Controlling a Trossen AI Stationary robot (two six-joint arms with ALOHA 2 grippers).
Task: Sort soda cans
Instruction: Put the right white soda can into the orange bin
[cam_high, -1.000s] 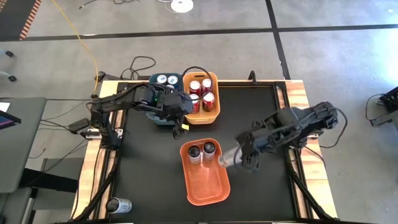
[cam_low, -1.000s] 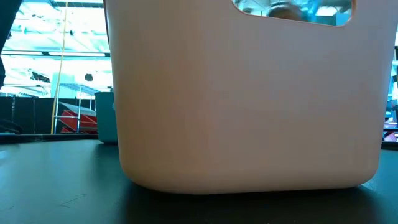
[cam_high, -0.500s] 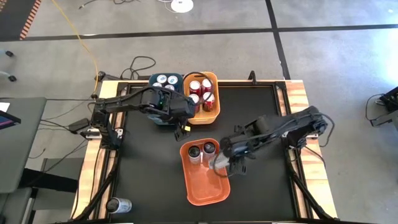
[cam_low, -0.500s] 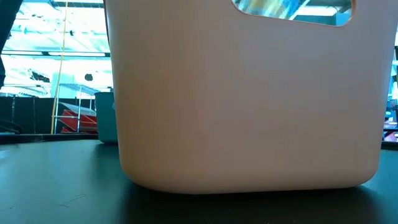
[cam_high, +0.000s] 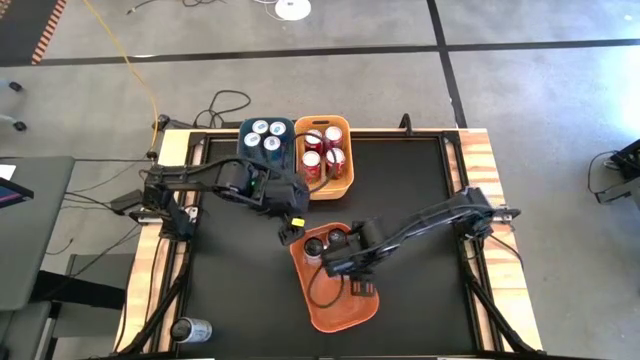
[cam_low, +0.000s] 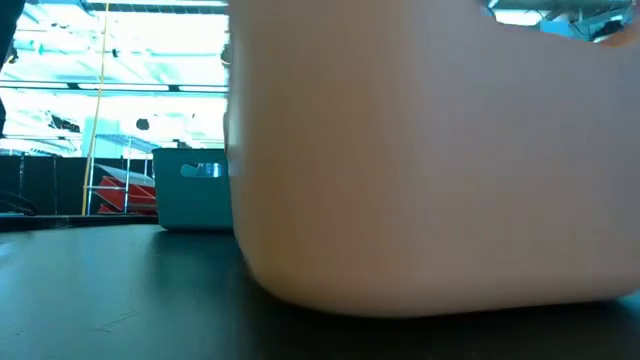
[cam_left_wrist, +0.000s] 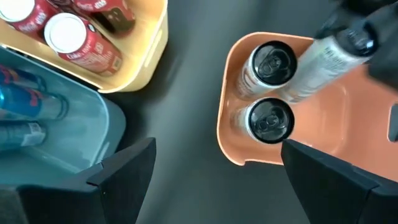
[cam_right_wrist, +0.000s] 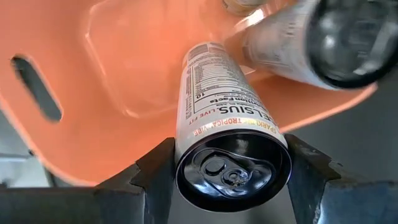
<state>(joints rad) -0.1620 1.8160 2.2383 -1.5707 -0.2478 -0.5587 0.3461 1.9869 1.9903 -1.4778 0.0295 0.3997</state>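
Black counter (cam_high: 420, 190) below, the right pincer (cam_right_wrist: 227, 180) grips a can (cam_right_wrist: 227, 134), its axis pointing ahead into the orange bin (cam_right_wrist: 124, 68); the left pincer (cam_left_wrist: 214, 168) gapes nearby.

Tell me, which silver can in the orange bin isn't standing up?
The silver can clamped in the right hand, tilted over the orange bin; the other two cans stand upright at one end.

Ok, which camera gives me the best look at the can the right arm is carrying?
The right wrist view: the silver can fills the picture, clamped in the right pincer over the orange bin. The left wrist view shows it tilted into that bin; the high view shows only a sliver; the low view shows none of it.
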